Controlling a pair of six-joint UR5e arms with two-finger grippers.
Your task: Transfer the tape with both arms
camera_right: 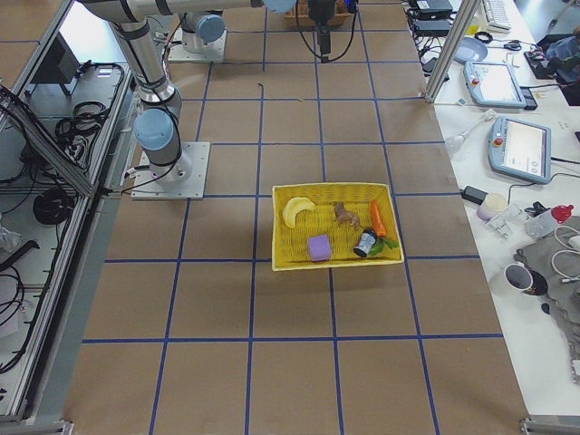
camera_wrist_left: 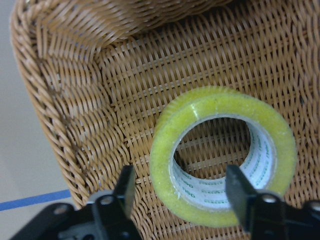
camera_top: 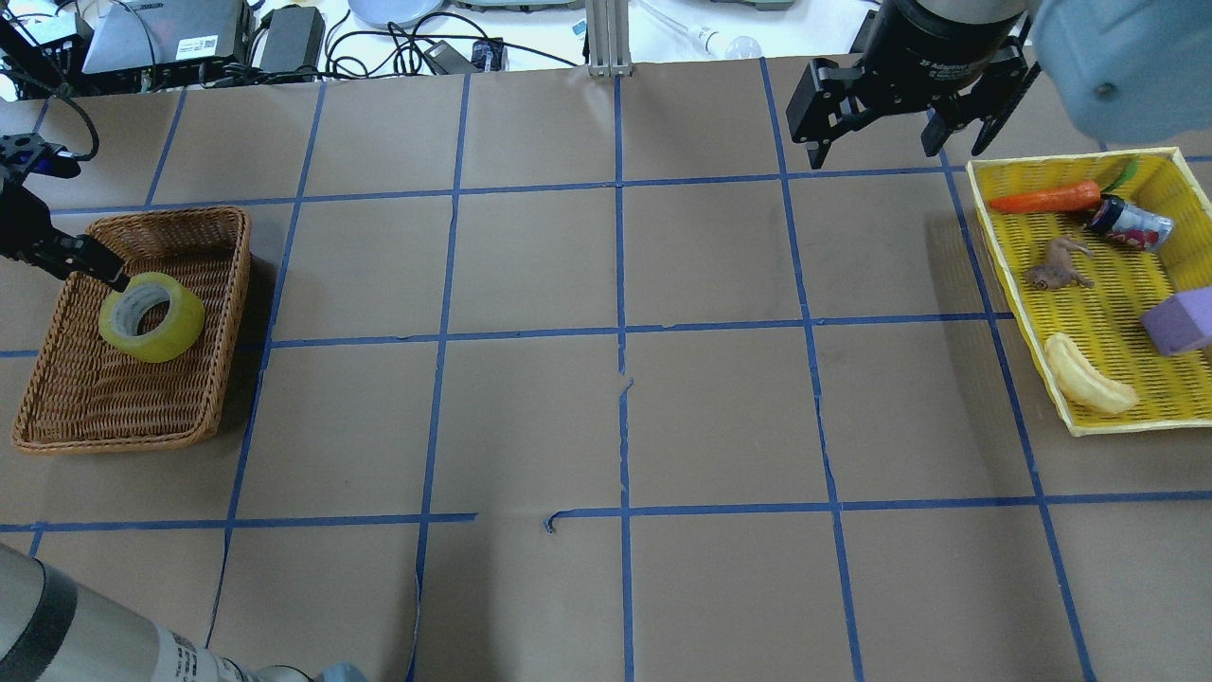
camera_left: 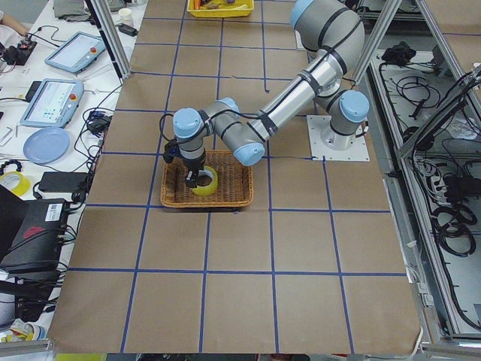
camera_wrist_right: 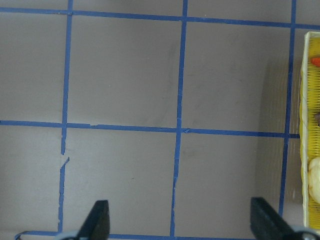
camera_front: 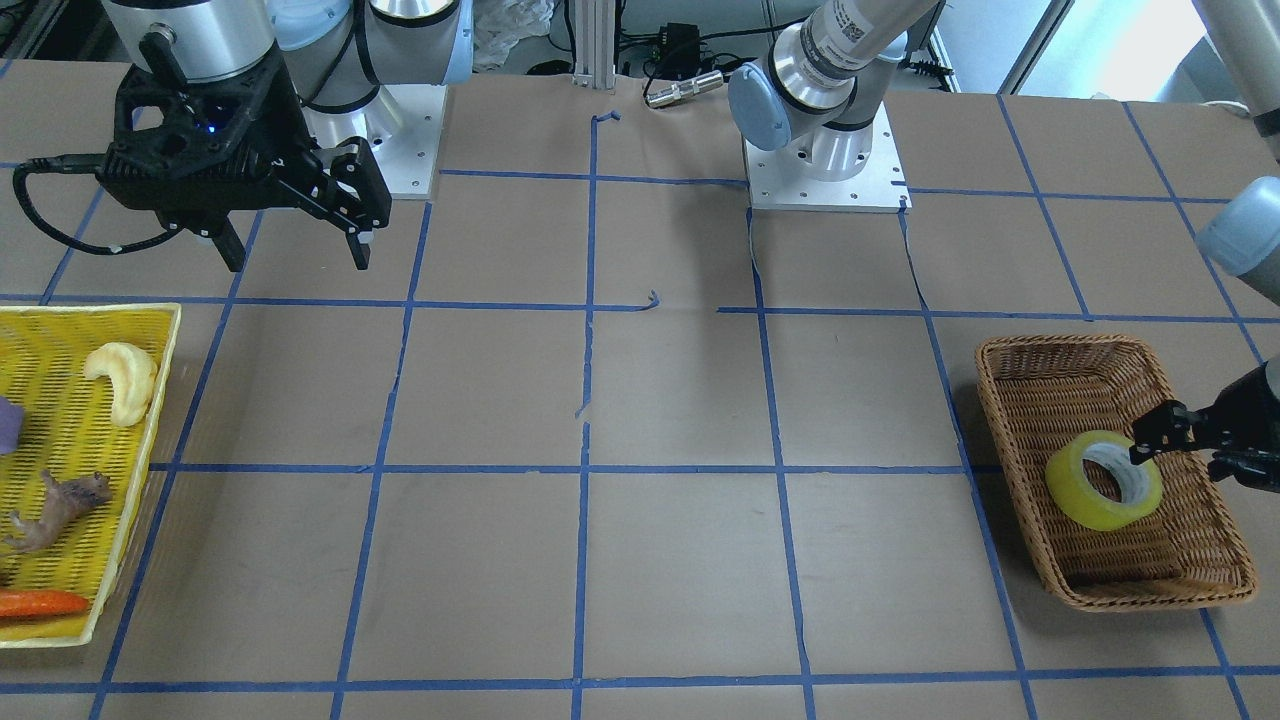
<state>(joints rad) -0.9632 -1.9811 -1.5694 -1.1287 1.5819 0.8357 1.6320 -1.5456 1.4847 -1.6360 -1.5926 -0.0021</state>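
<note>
The yellow tape roll (camera_top: 151,317) with a white printed core lies flat in a brown wicker basket (camera_top: 66,388), and shows in the front view (camera_front: 1103,480) and left wrist view (camera_wrist_left: 165,145). My left gripper (camera_top: 112,277) is open and low over the roll. In the left wrist view (camera_wrist_left: 181,192) one finger is outside the roll's wall and the other over its hole. My right gripper (camera_top: 900,142) is open and empty, held above the table beside the yellow tray. Its wrist view (camera_wrist_right: 181,222) shows paper and grid lines beneath it, and the tray's edge.
The yellow tray (camera_top: 985,227) at the right holds a carrot (camera_top: 1046,199), a can (camera_top: 1127,223), a toy animal (camera_top: 1060,265), a purple block (camera_top: 1179,322) and a pale banana-like piece (camera_top: 1089,384). Brown paper with a blue tape grid covers the table.
</note>
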